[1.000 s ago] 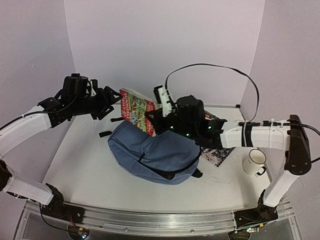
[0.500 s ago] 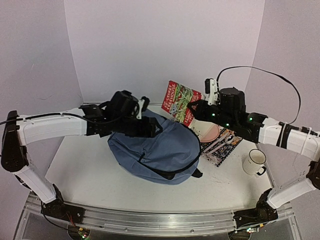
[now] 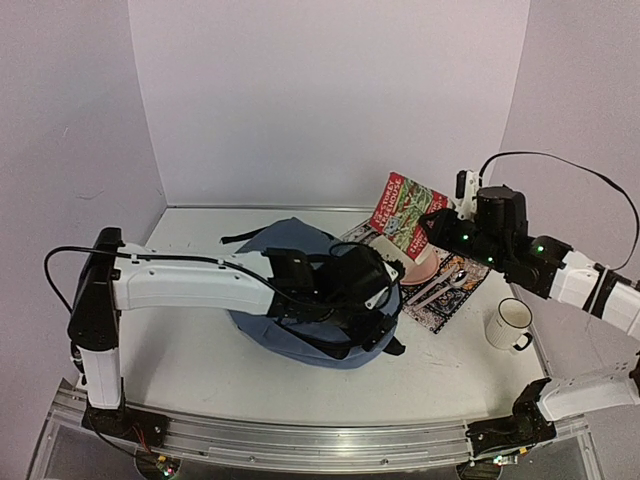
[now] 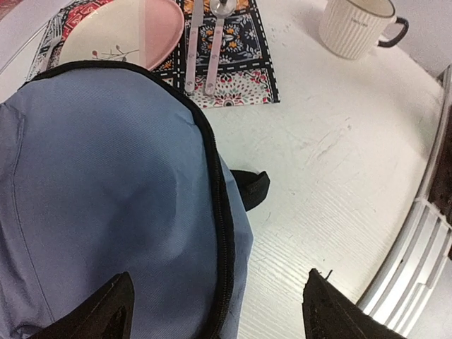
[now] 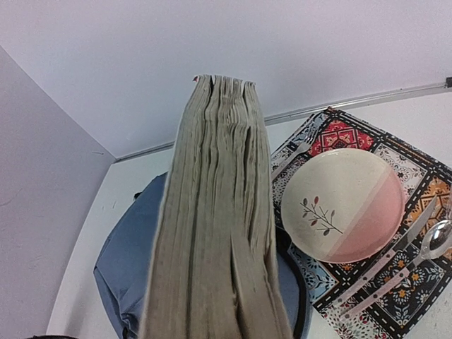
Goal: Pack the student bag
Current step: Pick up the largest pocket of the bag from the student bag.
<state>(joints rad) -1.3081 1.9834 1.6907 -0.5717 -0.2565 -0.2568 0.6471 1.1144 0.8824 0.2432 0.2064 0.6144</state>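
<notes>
— Two pincers, one bag: who holds what?

— Right pincer [image 3: 432,228] is clamped on a book [image 3: 405,208], raised clear of the counter [image 3: 180,330]. Left pincer [image 4: 215,314] hangs with its jaws wide apart and nothing between them.

— And the bag?

— Bag [image 4: 106,176] lies slumped on the counter, directly beneath the left pincer. From the right pincer, it sits below the held book and toward the left arm.

— How will it handle?

— It looks like soft cloth, so it will likely sag, fold and slide rather than lift as one piece. Its mouth probably won't stay open unaided. The best hold looks like the black zip seam [image 4: 222,212] running just under the left pincer, where the fabric is doubled. The smooth panel beside it offers little to pinch.

— What does each camera add?

— Only the left wrist shows the gap between its jaws and the seam below; overhead, the arm covers both. It also catches a mug [image 4: 353,28] and a plate [image 4: 120,32] on a patterned mat [image 4: 240,67], beyond the bag's edge. Only the overhead view shows the book's red cover and the clamp on it. The right wrist shows just the page edges, with its own fingers hidden behind them. No view shows whether the zip is open.
</notes>
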